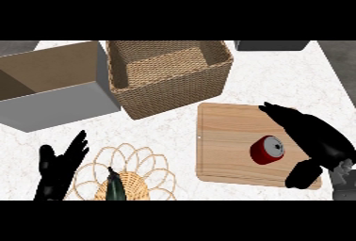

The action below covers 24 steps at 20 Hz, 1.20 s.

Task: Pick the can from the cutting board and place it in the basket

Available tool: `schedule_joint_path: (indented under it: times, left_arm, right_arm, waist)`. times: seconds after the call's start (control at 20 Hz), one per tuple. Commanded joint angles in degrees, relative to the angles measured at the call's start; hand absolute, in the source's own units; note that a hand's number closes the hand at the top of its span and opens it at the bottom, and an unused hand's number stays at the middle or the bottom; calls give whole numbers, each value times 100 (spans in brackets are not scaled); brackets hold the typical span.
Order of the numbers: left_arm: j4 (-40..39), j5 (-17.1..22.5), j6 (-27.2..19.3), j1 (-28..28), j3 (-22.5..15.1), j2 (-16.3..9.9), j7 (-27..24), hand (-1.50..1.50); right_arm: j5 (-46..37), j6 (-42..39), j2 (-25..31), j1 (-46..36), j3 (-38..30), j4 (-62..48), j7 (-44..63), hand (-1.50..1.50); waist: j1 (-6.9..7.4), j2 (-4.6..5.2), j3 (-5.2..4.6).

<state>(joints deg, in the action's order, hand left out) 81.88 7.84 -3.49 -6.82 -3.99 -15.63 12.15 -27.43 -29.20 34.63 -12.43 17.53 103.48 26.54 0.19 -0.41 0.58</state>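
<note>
Far left, upper: open grey box point(52, 87) with a tan inside, sitting on the white speckled surface point(173, 122). Below it, at the lower left edge, the left hand point(59, 172) rests with fingers straight and spread, pointing up, holding nothing. Just beside it to the right: a woven wire-and-wicker trivet point(132, 172) with a dark green vegetable point(115, 188) lying on it. Upper centre: brown wicker basket point(170, 75), square, with nothing visible inside. Right of centre: wooden cutting board point(230, 146) lying flat. The red can point(268, 149) stands upright on the board, silver end facing up, toward the board's right half. The right hand point(313, 136) arches over the board's right edge, fingers extended above the can and thumb below it, spread apart; the can stands in the gap, not pinched.
</note>
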Motion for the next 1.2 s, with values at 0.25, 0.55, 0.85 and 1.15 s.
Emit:
schedule_joint_path:
  times: [0.25,0.55,0.85,1.15]
  left_arm:
    - [-256,-90,17,-7,42,238,171,0]
    - [-1,-118,208,-183,31,113,326,0]
    - [-510,-396,77,88,93,342,76,0]
    - [-24,-286,132,-120,265,351,327,0]
  right_arm:
    - [-655,-105,-694,-219,270,-293,131,-150]
    - [-1113,-131,-523,-198,309,-1268,-404,-150]
    - [-1272,-142,-725,-41,90,-1184,-613,-150]
    - [-1588,80,-704,455,-40,-929,-899,-150]
  waist:
    - [3,41,-60]
    - [27,48,-57]
    - [-21,44,-59]
    - [-27,35,-58]
